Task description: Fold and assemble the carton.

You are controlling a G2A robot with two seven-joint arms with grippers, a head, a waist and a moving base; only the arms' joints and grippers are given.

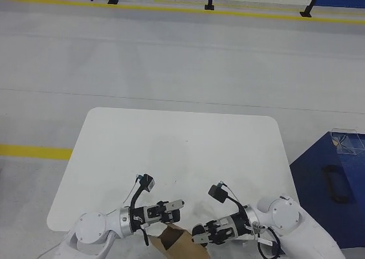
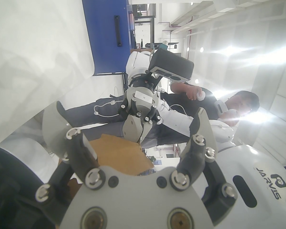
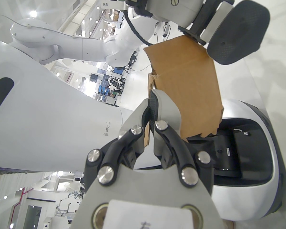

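White table [image 1: 169, 149] spreads beyond your right pincer [image 3: 152, 101], which is clenched on an edge of the brown carton [image 3: 188, 82] reaching ahead of it. Your left pincer [image 1: 176, 208] stands released, jaws spread wide, just beside that carton.

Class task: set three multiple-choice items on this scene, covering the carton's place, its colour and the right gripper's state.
1. Where is the carton? A in a basket; B just off the table's near edge; C on a shelf.
2. Its colour? A white; B blue; C brown.
3. The right gripper is: A shut on the carton; B open; C holding a cup.
Key: 1 B, the top view shows it past that edge. 2 C, plain brown card. 3 A, its fingers pinch the carton's edge.
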